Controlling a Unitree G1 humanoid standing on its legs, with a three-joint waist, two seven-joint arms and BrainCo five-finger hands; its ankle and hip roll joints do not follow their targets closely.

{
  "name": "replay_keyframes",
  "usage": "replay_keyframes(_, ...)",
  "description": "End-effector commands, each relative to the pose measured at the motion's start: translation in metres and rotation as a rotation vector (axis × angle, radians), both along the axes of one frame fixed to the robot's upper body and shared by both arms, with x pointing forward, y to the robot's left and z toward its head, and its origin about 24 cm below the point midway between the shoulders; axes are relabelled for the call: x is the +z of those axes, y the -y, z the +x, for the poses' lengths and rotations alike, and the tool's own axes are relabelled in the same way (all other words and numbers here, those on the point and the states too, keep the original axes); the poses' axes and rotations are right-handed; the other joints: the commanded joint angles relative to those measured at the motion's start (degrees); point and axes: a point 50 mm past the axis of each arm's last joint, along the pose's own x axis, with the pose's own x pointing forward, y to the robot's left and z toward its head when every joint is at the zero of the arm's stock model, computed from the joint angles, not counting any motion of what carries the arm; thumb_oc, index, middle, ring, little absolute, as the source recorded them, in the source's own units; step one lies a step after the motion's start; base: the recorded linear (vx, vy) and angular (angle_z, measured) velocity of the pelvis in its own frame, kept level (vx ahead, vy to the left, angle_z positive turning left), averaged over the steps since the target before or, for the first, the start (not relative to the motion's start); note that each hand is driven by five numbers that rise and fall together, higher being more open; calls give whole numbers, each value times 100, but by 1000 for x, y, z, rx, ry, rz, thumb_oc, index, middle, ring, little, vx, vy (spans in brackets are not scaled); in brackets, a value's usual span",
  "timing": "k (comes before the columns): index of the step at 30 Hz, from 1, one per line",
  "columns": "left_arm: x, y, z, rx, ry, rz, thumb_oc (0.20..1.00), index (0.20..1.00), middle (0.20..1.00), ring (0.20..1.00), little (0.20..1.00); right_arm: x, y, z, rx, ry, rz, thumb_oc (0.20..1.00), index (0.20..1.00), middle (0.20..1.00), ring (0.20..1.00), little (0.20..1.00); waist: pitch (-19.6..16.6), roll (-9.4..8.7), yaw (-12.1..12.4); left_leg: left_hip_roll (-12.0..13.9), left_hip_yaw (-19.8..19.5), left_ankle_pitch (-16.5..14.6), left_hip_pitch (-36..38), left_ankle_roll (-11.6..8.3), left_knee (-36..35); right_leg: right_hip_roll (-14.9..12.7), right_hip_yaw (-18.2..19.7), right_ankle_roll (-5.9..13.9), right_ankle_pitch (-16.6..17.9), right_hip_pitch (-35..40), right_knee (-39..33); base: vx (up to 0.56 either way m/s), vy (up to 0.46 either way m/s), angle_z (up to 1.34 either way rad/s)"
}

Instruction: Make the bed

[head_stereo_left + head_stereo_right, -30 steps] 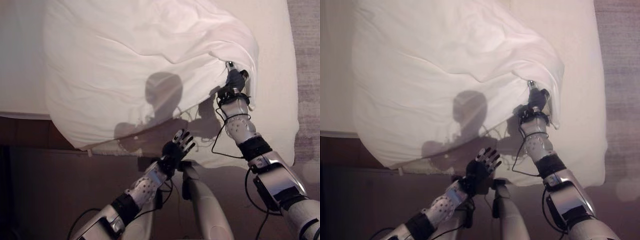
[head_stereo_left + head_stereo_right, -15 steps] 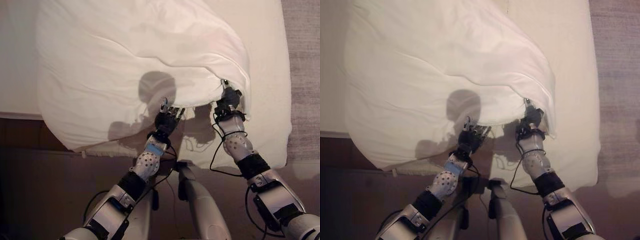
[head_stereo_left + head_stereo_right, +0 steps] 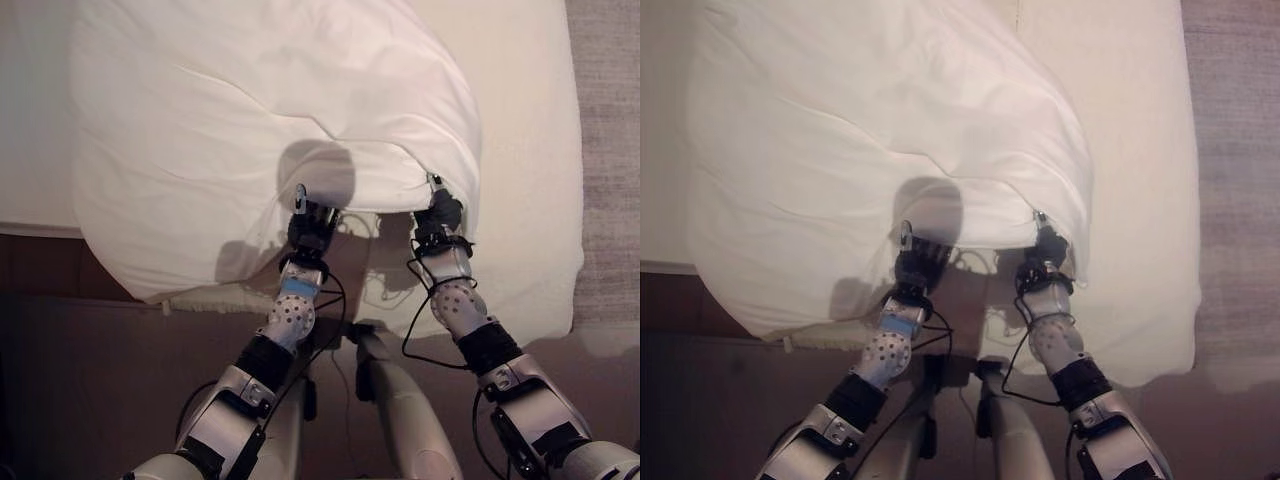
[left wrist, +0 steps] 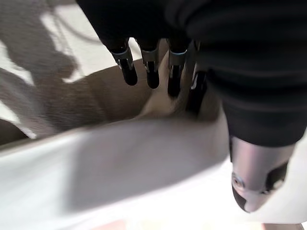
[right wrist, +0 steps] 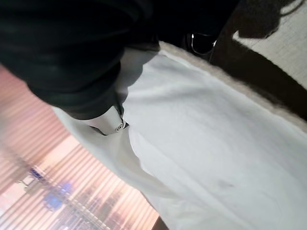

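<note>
A white duvet [image 3: 250, 120] lies bunched over the cream bed [image 3: 535, 150], and its near edge is lifted in the middle. My right hand [image 3: 438, 212] is shut on that edge near the duvet's right corner, with white cloth [image 5: 201, 134] pressed against its palm. My left hand [image 3: 310, 225] is at the same edge further left. Its fingers [image 4: 152, 62] are straight and reach under the hem, its thumb [image 4: 256, 177] lies apart over the white cloth [image 4: 144, 163], and the hand is open.
A beige textured blanket [image 4: 96, 100] lies under the lifted edge. The duvet's left part hangs over the bed's near side [image 3: 180, 290]. Dark floor [image 3: 70, 380] runs below the bed and grey carpet [image 3: 612, 120] lies to the right.
My left hand moved forward from near the bed's edge to the duvet's hem. My right hand, holding the duvet, pulled its edge nearer and a little left.
</note>
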Motion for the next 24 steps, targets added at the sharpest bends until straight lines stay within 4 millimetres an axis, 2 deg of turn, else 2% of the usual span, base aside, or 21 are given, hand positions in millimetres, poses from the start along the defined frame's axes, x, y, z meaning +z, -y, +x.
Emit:
replay_keyframes(1, 2, -75, 7, 346, 33, 20, 1000, 1000, 1000, 1000, 1000, -3, 53, -18, -276, 63, 104, 200, 200, 200, 200, 200, -716, -528, 170, 4, 83, -363, 112, -217, -1, -241, 169, 664, 319, -5, 14, 17, -48, 5)
replay_keyframes(3, -3, -90, 3, 421, 8, 7, 1000, 1000, 1000, 1000, 1000, -13, 64, -22, -341, 22, 118, 200, 200, 200, 200, 200, -763, -536, 195, 20, 57, -422, 158, -233, 0, -232, 124, 664, 268, 63, 16, 11, -45, 4)
replay_keyframes(10, -15, -109, -8, 525, -39, -10, 1000, 1000, 1000, 1000, 1000, -26, 78, -31, -450, -30, 161, 200, 200, 200, 200, 200, -853, -567, 232, -11, 4, -416, 182, -222, 0, -253, 35, 673, 278, 147, -33, 5, -21, 4)
replay_keyframes(20, -28, -112, -14, 535, -78, -25, 1000, 1000, 1000, 1000, 1000, -40, 78, -35, -462, -83, 161, 200, 200, 200, 200, 200, -913, -560, 241, -17, -24, -421, 204, -223, 6, -250, 4, 668, 266, 225, -68, -5, -1, 6)
replay_keyframes(21, -30, -112, -14, 521, -81, 8, 664, 664, 664, 664, 664, -44, 75, -35, -443, -91, 152, 200, 200, 200, 200, 200, -921, -559, 239, -16, -30, -424, 222, -220, 10, -242, 21, 662, 254, 237, -53, 0, 0, 0)
replay_keyframes(22, -30, -112, -14, 521, -82, 9, 200, 200, 200, 200, 200, -44, 75, -35, -442, -92, 153, 200, 200, 200, 200, 200, -923, -562, 238, -15, -29, -426, 226, -220, 10, -241, 22, 662, 252, 239, -51, 0, 0, 0)
replay_keyframes(24, -34, -115, -14, 506, -86, 71, 200, 200, 200, 200, 200, -50, 72, -37, -418, -103, 146, 200, 200, 200, 200, 200, -919, -557, 241, -4, -20, -436, 258, -210, 15, -244, 25, 657, 232, 253, -15, 0, 0, 0)
